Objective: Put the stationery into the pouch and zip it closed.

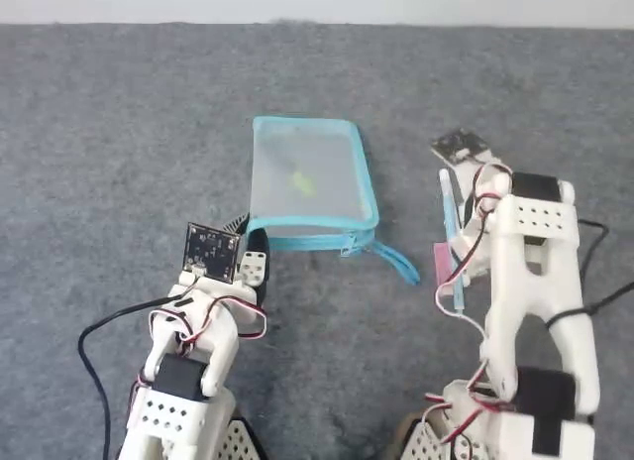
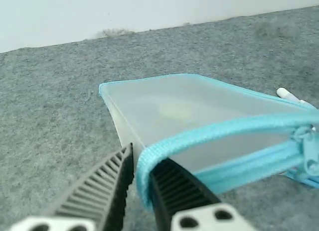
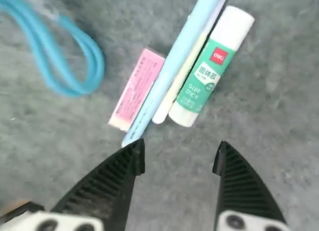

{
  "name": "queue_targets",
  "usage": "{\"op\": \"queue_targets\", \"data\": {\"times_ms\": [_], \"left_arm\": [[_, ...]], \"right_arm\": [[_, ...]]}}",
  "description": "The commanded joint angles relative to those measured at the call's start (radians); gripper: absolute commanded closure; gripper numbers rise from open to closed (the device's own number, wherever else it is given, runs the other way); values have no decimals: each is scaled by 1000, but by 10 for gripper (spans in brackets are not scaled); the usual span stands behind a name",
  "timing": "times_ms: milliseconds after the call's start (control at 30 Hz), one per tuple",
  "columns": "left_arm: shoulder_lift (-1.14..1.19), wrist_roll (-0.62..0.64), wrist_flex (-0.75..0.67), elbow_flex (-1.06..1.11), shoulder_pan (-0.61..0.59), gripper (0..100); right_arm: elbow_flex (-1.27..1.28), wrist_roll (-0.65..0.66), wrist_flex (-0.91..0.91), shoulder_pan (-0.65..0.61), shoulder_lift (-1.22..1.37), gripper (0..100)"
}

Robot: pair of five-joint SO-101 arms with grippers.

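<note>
Grey, felt-like worktop (image 1: 119, 113) carries everything we see. Near its middle lies the translucent pouch (image 1: 307, 182) with blue zip edging; a small green item shows through its wall. We find the left end effector (image 2: 143, 159) pinching the pouch's blue rim at a near corner. The right end effector (image 3: 180, 146) hangs spread above the stationery beside the pouch: glue stick (image 3: 209, 66), blue pen (image 3: 169, 71) and pink eraser (image 3: 137, 89), lying side by side on the worktop

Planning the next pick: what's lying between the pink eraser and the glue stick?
Between the eraser and glue stick lie a light blue pen and a thin white stick, shown in the right wrist view.
</note>
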Motion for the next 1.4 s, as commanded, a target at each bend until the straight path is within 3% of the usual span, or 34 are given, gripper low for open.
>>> {"op": "queue_targets", "data": {"times_ms": [0,467,800,1033,1200,1367], "left_arm": [[-14,-11,-29,-12,3,988],[-17,-12,-29,-12,3,988],[-15,-12,-31,-12,3,988],[-14,-12,-31,-12,3,988],[-14,-12,-31,-12,3,988],[-14,-12,-31,-12,3,988]], "right_arm": [[3,18,-74,15,51,778],[-2,23,-292,93,332,778],[-3,17,-308,68,348,780],[-2,-61,-300,74,344,988],[-3,-66,-274,73,326,992],[-8,-74,-143,68,140,991]]}}
